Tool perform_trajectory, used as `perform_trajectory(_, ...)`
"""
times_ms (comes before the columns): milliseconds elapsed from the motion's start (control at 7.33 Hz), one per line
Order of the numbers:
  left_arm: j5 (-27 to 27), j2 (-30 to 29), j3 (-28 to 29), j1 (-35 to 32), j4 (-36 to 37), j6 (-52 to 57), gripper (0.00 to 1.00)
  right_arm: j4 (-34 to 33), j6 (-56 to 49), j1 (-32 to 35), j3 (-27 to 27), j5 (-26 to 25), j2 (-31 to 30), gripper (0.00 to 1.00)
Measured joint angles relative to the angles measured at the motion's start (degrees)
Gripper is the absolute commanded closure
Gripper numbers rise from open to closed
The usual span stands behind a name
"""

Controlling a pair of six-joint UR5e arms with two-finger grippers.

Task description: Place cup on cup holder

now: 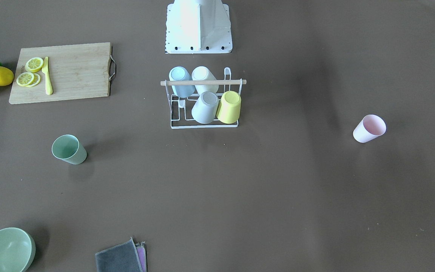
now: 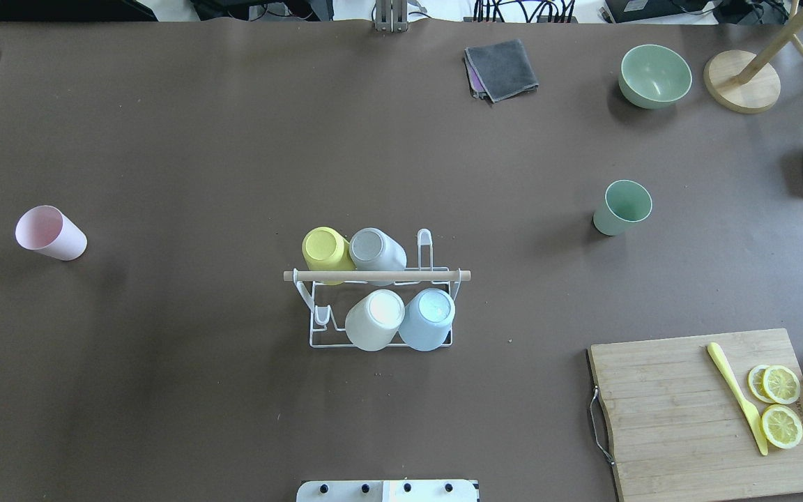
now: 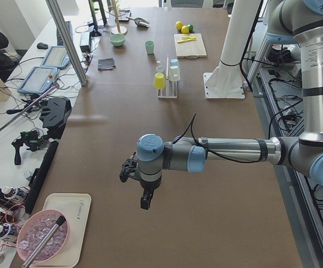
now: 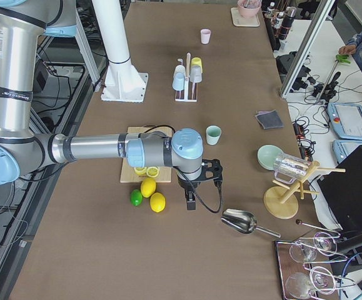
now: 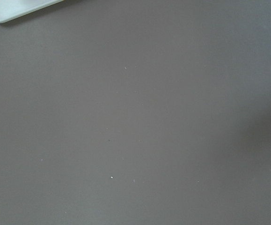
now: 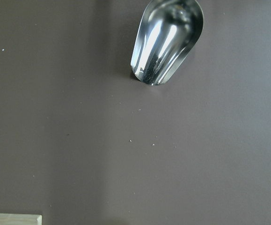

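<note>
Pick not started, and no cup is in either tool. The cup holder sits mid-worktop, just in front of the robot base, and four cups are already upside down on its pegs: yellow cup and grey cup in the far row, white cup and blue cup in the near row. Two loose cups stand mouth up on the worktop, both well apart from the holder: pink cup on my left side, green cup on my right. I read one of these as the task's cup, but can't say which. The left tool hangs above bare worktop near the left end; its wrist view shows only brown surface and a corner of a white tray. The right tool hangs near the right end, with a metal scoop below it in its wrist view. Both tools show only in the side views, so I cannot tell whether either one is spread or closed. My judgement is that this is the start pose and the reach comes next: send the nearer arm to its cup, take it by the wall, turn it mouth down, then lower it on a bare peg. That one stands at the far row's right end, and another looks free at the near row's left. The neighbouring cups sit close, so there is little room on the way down.
</note>
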Motion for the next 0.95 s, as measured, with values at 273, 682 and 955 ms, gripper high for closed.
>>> perform_trajectory(273,-0.01,0.07,0.00,0.00,0.00,0.00,0.02,-0.05,0.30,-1.58,1.06,-0.09,0.49,0.00)
perform_trajectory(682,-0.06,0.13,0.00,0.00,0.00,0.00,0.02,-3.52,0.77,-8.53,1.64,-1.98,5.68,0.00)
perform_trajectory(955,-0.10,0.08,0.00,0.00,0.00,0.00,0.02,-13.59,0.33,-13.77,1.45,-4.95,14.15,0.00)
